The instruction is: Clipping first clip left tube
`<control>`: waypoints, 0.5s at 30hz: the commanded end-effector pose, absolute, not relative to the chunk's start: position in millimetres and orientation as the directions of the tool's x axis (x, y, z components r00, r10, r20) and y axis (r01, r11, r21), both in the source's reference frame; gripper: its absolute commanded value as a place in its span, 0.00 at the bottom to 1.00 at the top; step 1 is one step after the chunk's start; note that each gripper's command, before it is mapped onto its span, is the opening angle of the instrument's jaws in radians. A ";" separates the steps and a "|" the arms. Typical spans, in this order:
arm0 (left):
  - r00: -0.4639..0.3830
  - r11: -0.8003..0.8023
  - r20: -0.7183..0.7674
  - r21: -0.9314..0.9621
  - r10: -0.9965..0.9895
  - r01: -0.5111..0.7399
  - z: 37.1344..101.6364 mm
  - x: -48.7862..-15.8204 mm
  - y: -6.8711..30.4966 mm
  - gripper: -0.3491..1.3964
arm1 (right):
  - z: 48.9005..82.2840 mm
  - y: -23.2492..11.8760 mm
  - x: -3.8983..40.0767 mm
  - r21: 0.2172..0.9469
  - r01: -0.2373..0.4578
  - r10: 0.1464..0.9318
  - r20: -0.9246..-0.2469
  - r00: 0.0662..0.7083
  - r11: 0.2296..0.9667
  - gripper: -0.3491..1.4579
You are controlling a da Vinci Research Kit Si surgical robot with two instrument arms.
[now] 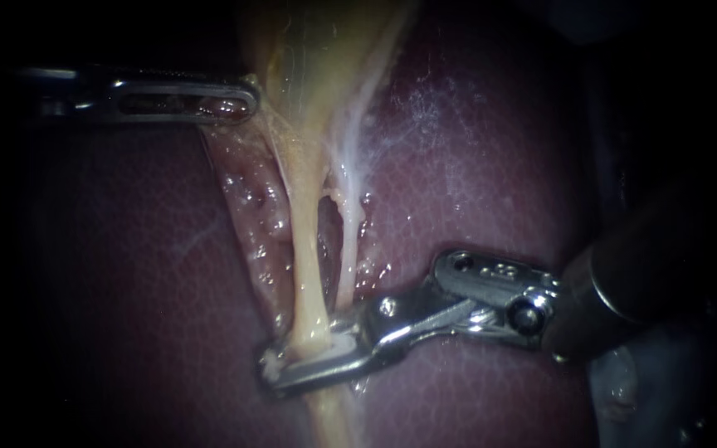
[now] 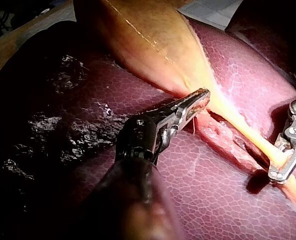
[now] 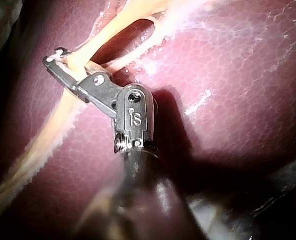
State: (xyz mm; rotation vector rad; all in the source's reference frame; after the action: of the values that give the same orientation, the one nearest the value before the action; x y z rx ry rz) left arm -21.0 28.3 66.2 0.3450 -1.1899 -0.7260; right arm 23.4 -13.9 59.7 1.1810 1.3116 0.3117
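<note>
Two tubes run down from the yellow gallbladder [image 1: 325, 50] [image 2: 148, 40] over the liver [image 1: 475, 149]. The left tube [image 1: 304, 249] [image 2: 253, 137] [image 3: 95, 42] is yellow and taut; the right tube [image 1: 348, 241] [image 3: 142, 47] is thinner and whitish. My right instrument [image 1: 300, 365] [image 2: 278, 170] [image 3: 57, 57] straddles the left tube low down, one jaw on each side and both pressing on it. My left instrument [image 1: 238, 99] [image 2: 200, 97] has its jaws shut on the gallbladder's lower edge and holds it stretched to the left.
Raw, wet pink tissue [image 1: 251, 216] lies open to the left of the tubes. A dark window shows between the two tubes [image 3: 122, 42]. Liver [image 2: 213, 190] [image 3: 228, 75] surrounds the site on all sides.
</note>
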 end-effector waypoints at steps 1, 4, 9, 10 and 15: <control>0.184 0.729 0.716 0.601 -0.673 0.329 66.2 -21.0 28.3 0.00 | 59.6 -13.9 23.4 0.805 0.413 0.764 -0.564 0.314 0.425 0.00; 0.184 0.729 0.716 0.601 -0.673 0.329 66.2 -21.0 28.3 0.00 | 59.2 -13.9 23.4 0.806 0.414 0.764 -0.564 0.314 0.424 0.00; 0.184 0.729 0.716 0.601 -0.673 0.329 66.3 -21.0 28.3 0.00 | 59.3 -13.8 23.4 0.806 0.413 0.764 -0.563 0.314 0.424 0.00; 0.184 0.729 0.716 0.601 -0.673 0.329 66.3 -21.0 28.3 0.00 | 59.4 -13.8 23.3 0.806 0.413 0.764 -0.563 0.314 0.424 0.00; 0.184 0.729 0.716 0.600 -0.673 0.329 66.3 -21.0 28.3 0.00 | 59.6 -13.6 23.3 0.806 0.413 0.765 -0.563 0.313 0.425 0.00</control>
State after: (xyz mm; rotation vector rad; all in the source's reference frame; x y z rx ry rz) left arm -21.0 28.3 66.3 0.3442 -1.1901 -0.7266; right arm 23.3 -13.6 59.5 1.1880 1.3058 0.3237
